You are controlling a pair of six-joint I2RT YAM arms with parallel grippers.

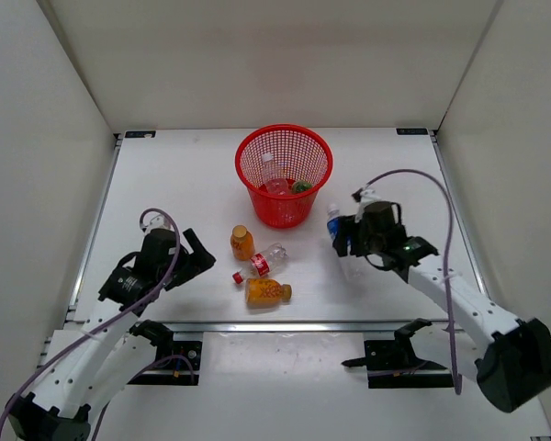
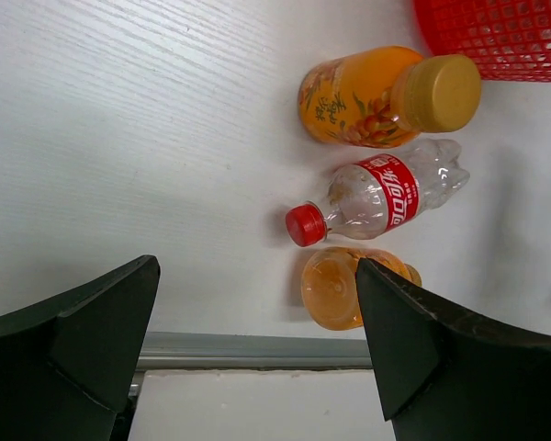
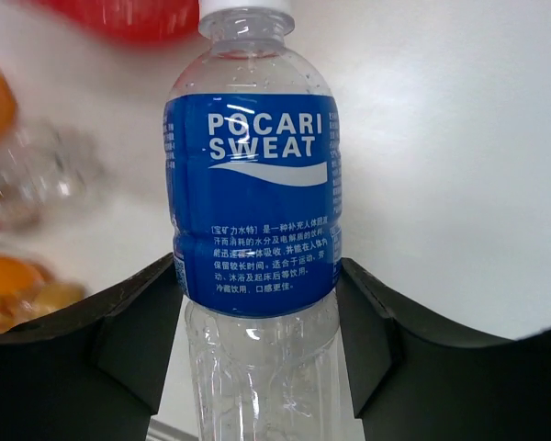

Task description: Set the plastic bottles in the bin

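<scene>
Plastic bottles: three stand or lie on the white table, one is in the right gripper and two are in the bin.

Left: the left gripper hangs released, jaws wide, holding nothing, aimed at a cluster of three. The orange bottle with tan cap sits nearest the bin; it stands upright. Just beside it the clear bottle with red label and red cap lies on its side. Next to that lies the second orange bottle, at the table's near edge.

Centre: the round red plastic mesh bin holds a plain clear bottle and a green bottle.

Right: the clear bottle with blue label is held tilted above the table beside the bin. The right gripper is clasped on it, a finger against each side at the label's lower edge.

Judgement: the clear bottles look empty, so they are light, thin-walled and liable to buckle under a hard squeeze. The orange pair look filled, so heavier. All are smooth and round, apt to roll or slip. Hold is best taken across the mid-body, on the label band.
</scene>
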